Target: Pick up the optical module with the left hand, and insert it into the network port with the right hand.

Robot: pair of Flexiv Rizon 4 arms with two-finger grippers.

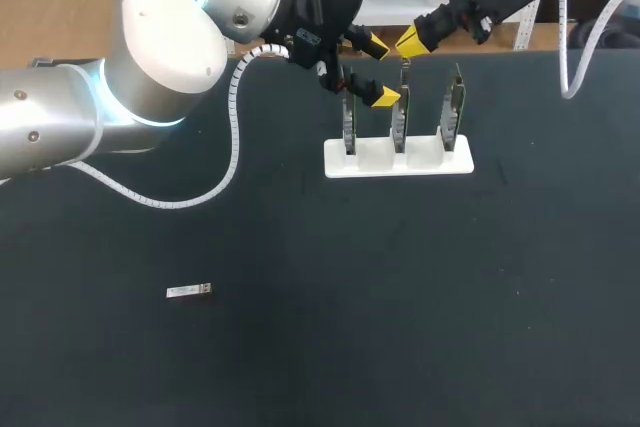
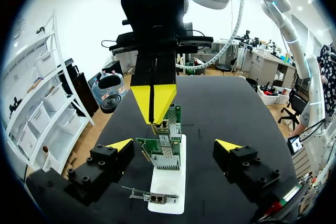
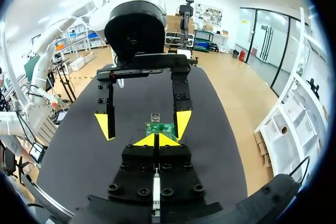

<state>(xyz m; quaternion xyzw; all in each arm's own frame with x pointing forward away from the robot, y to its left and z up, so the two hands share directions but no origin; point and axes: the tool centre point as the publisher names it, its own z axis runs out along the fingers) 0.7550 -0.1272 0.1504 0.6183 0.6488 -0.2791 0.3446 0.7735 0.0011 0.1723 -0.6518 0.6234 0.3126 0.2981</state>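
The optical module (image 1: 190,291), a small silver bar, lies on the black table at the front left, far from both grippers. Three green network cards (image 1: 399,117) stand upright in a white holder (image 1: 398,159) at the back middle. My left gripper (image 1: 378,72) hangs open just above the left card, nothing between its fingers. In the left wrist view its tips (image 2: 174,148) straddle the cards (image 2: 167,153) and holder (image 2: 169,184). My right gripper (image 1: 410,42) is shut and empty behind the middle card, facing the left one. The right wrist view shows its tips (image 3: 156,140) pointing at a card (image 3: 160,128).
The black table (image 1: 420,297) stretches wide in front of the holder. My left arm's white cable (image 1: 232,157) loops down onto the table left of the holder. The two grippers hang close together over the cards.
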